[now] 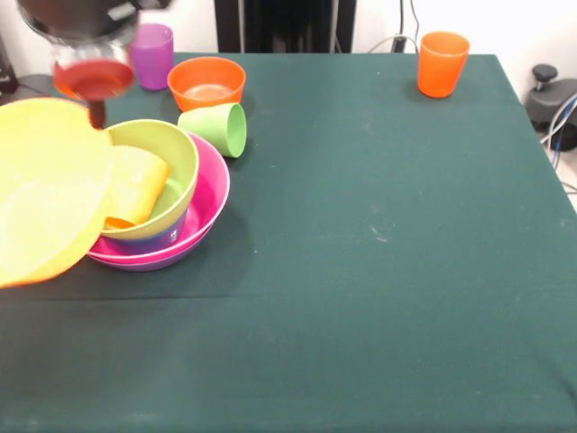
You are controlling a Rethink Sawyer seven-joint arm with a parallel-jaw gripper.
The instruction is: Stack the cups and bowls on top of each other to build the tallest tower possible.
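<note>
My gripper [95, 114] comes down at the top left and holds the large yellow bowl [45, 194] by its rim; the bowl hangs tilted beside and partly in front of the tower. The tower is a low pile: a purple rim [144, 263] at the bottom, the pink bowl [209, 194], a blue bowl [151, 241], and the light green bowl [171, 149] with the yellow-orange cup [135, 185] lying in it. The light green cup [216, 126] lies on its side behind the pile. The small orange bowl [207, 83] and the purple cup [151, 54] stand at the far left. The orange cup [442, 63] stands at the far right.
The green table [379, 271] stretches out to the right and front of the pile. The robot's dark pedestal [284, 25] stands at the far edge. A black device with cables [552, 99] sits off the table's right side.
</note>
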